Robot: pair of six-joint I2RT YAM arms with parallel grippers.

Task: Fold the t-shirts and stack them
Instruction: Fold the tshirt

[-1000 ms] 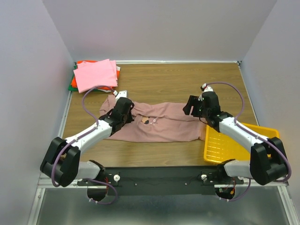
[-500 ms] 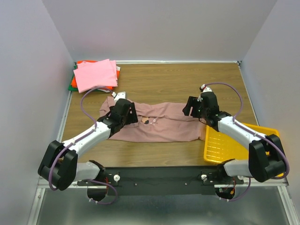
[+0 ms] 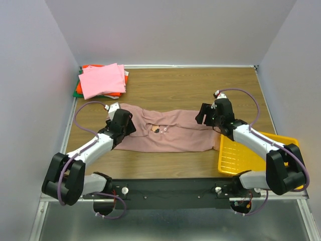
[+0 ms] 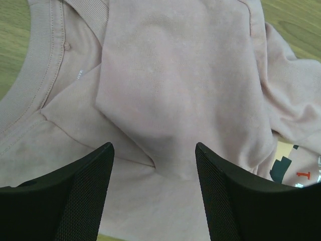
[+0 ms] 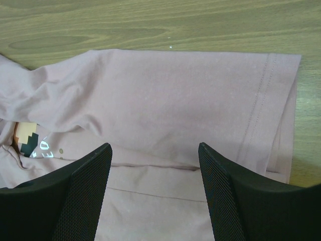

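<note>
The dusty mauve-pink t-shirt (image 3: 175, 136) lies folded into a long band across the middle of the table, its small pixel print (image 3: 159, 129) facing up. My left gripper (image 3: 124, 125) hovers open over the collar end, and in its wrist view the left gripper (image 4: 153, 149) has folded cloth (image 4: 175, 75), the ribbed collar (image 4: 42, 70) and the edge of the print below it. My right gripper (image 3: 204, 113) stands open over the hem end. In its wrist view the right gripper (image 5: 154, 150) holds nothing above the folded edge (image 5: 175, 90). A stack of folded t-shirts (image 3: 103, 80), bright pink on top, sits at the back left.
A yellow plastic tray (image 3: 239, 156) lies at the front right, touching the mauve shirt's right end, with the right arm across it. Orange-red and green edges show under the pink stack. Bare wood (image 3: 190, 83) stretches behind the shirt.
My left gripper has opened, let go of the shirt's fold and drawn back to the left, toward the collar end. The right gripper has stayed in place.
</note>
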